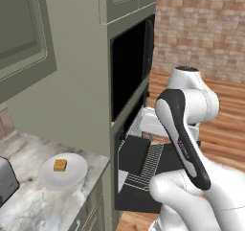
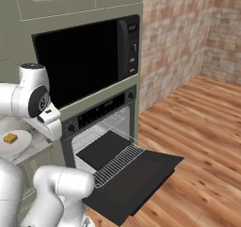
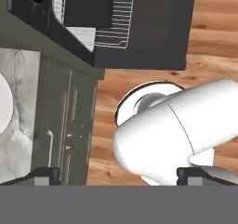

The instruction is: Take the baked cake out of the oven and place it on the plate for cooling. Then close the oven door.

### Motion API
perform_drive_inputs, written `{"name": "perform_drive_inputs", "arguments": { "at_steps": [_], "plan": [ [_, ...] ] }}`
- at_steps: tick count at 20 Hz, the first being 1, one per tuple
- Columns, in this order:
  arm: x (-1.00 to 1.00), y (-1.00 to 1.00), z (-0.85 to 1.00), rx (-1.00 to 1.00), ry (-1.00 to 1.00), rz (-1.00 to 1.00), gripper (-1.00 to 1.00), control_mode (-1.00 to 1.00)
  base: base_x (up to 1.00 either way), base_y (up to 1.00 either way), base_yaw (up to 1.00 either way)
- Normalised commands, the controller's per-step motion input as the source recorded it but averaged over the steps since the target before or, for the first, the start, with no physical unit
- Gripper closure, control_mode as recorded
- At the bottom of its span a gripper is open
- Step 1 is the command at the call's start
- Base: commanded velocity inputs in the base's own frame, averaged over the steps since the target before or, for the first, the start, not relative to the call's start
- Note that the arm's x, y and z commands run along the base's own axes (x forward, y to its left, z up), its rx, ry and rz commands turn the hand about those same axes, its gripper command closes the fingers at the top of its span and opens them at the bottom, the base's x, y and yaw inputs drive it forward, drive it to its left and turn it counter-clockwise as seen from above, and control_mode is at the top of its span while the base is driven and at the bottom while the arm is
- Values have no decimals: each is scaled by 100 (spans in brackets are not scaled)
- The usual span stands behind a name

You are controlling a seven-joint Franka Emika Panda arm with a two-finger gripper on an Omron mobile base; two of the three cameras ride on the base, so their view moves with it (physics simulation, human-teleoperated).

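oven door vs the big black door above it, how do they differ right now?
The oven door is dropped open and lies near flat, with the wire rack pulled out over it; the upper door is shut and upright. The oven door hangs below the control strip, whereas the upper door has its button panel on its right. Both are wide black panels in one cabinet column.

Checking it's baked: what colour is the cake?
Golden-brown cake, clearest in the left base view.

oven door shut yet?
No, the oven door hangs fully open with the wire rack pulled out over it, while the cake sits on the plate.
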Motion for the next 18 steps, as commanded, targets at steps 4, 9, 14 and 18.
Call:
{"name": "perform_drive_inputs", "arguments": {
  "at_steps": [4,9,14,18],
  "plan": [
    [74,-100,-7,12,1,-10,-100,-100,0,0,0],
    [90,-89,-44,4,5,-10,-100,-100,0,0,0],
    [86,-44,-99,-1,-3,-3,-100,-100,0,0,0],
    [94,-29,-100,0,-5,0,-100,-100,0,0,0]
  ]
}}
